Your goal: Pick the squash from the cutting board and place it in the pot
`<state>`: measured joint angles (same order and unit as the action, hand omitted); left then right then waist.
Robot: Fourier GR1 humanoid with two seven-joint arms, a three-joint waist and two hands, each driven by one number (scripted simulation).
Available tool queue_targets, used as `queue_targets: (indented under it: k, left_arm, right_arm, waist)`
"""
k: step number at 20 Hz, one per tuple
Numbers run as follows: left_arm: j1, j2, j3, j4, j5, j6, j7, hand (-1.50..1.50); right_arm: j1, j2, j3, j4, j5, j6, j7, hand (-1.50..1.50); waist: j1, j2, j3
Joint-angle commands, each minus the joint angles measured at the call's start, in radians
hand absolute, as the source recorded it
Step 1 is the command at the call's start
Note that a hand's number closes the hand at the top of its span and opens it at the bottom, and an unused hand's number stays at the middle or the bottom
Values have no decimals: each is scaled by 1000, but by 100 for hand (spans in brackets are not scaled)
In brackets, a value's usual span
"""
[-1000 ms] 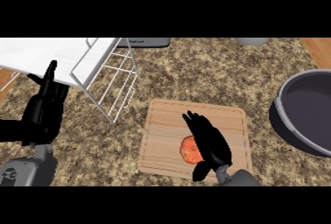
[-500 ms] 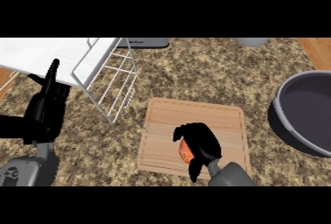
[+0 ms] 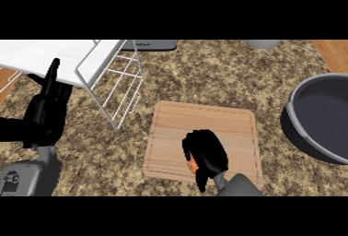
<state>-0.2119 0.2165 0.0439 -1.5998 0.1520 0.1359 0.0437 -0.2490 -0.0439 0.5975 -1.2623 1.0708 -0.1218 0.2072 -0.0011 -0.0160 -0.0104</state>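
On cutting board [image 3: 204, 126]: right robot hand [image 3: 206, 152], seemingly round squash [image 3: 194, 164]

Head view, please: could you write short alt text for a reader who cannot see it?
The right hand curls over an orange squash on a wooden cutting board. A dark pot sits at the right edge; the left hand rests open at left beside a white wire rack.

Squash on the board, pot off to the side

Only an orange sliver of the squash [image 3: 194, 165] shows on the wooden cutting board [image 3: 204, 124]; the dark grey pot [image 3: 319, 115] stands upright, well apart at the right.
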Motion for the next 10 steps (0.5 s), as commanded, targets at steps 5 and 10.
queue_targets:
  k: [5,10]
  left_arm:
    - [-8,-7,-22,-39,-9,1,10,0]
    - [-1,-17,-47,-62,-17,0,7,0]
  right_arm:
    - [-299,22,-390,198,21,-43,396,150]
    - [-517,-55,-561,304,72,-59,642,150]
  waist:
    - [40,48,10]
    - [67,57,9]
